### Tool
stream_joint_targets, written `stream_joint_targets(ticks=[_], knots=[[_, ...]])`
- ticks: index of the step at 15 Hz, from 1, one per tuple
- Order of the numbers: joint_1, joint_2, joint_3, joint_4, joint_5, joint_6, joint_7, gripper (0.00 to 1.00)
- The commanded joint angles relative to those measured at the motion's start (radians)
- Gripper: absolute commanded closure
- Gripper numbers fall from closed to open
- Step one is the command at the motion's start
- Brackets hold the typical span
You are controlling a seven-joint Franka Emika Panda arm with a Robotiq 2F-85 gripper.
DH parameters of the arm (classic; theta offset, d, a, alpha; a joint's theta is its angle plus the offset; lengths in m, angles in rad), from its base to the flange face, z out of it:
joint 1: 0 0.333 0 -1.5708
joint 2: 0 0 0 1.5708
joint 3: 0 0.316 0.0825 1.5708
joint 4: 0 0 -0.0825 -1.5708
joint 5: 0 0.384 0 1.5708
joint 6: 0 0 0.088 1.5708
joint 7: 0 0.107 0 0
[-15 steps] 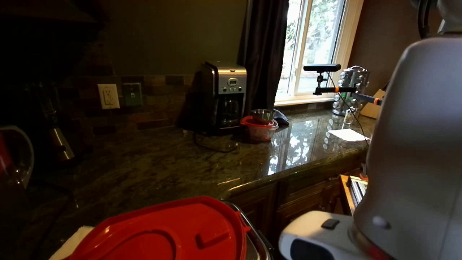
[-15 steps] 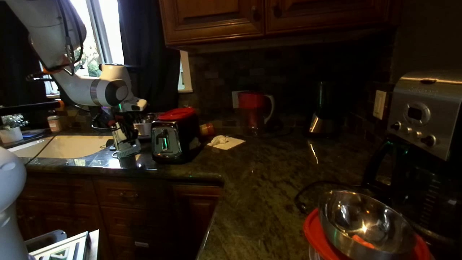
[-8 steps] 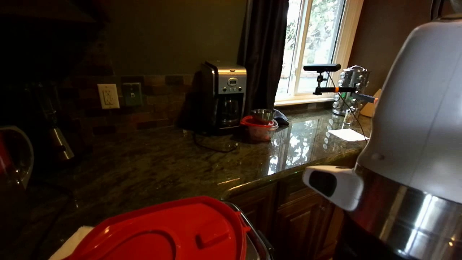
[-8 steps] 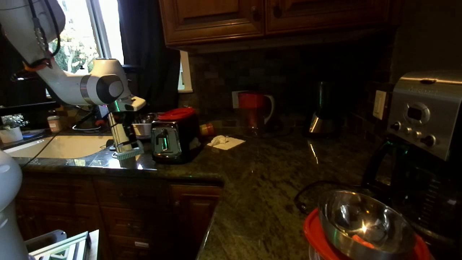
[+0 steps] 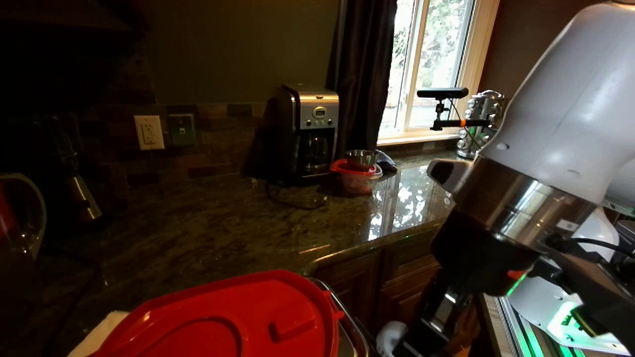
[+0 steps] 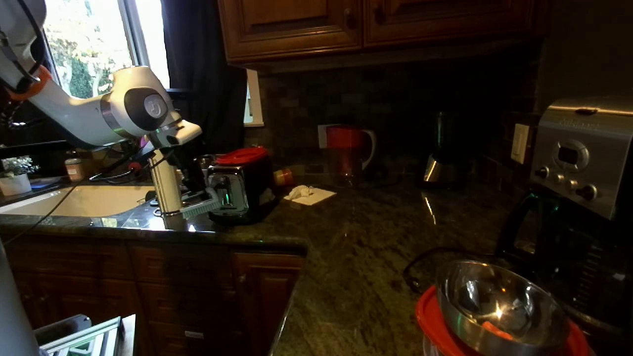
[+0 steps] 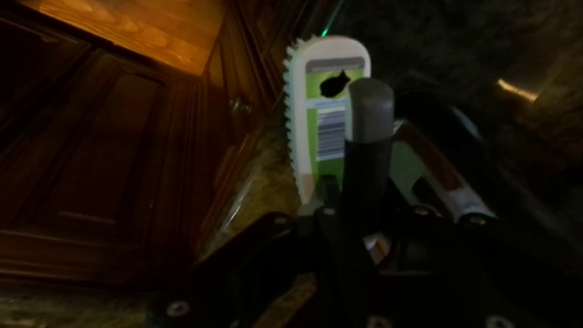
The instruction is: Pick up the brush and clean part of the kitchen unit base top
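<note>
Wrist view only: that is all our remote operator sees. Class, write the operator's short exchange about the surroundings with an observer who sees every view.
Operator: I see the white brush with pale bristles; where could it be rinsed?
Observer: An exterior view shows a pale basin sink set in the dark speckled stone countertop.
Operator: Is anything stacked that I might knock?
Observer: Yes, an exterior view shows a red plastic lid lying on a chrome and black toaster.

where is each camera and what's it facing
In an exterior view: behind red lid, facing coffee maker and window; arm at right.
In an exterior view: behind steel bowl, facing toaster and pitcher; arm at left.
Wrist view: on the wrist, facing brush and cabinets; hand in front.
Both exterior views share coffee maker, red lid and steel bowl.
</note>
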Motion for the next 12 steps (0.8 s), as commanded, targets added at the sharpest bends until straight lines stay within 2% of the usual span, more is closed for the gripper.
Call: stream_joint_targets(ticks=[1, 3, 4, 5, 7, 8, 10, 12], knots=[[-0.137, -0.124, 0.068, -0.002, -0.108, -0.129, 0.104, 0.94], [-0.193, -0.131, 0.069, 0.030, -0.152, -0.188, 0.104, 0.94], [-0.150, -0.103, 0.048, 0.015, -0.097, -0.134, 0.055, 0.94], [-0.165, -0.110, 0.046, 0.020, -0.101, -0.142, 0.049, 0.77], [-0.164, -0.106, 0.047, 0.020, -0.100, -0.142, 0.045, 0.77], [-0.162, -0.104, 0.049, 0.020, -0.100, -0.142, 0.045, 0.94], [-0.195, -0.120, 0.030, 0.034, -0.115, -0.121, 0.055, 0.94], [-0.191, -0.126, -0.035, 0.053, -0.064, -0.106, -0.008, 0.94]])
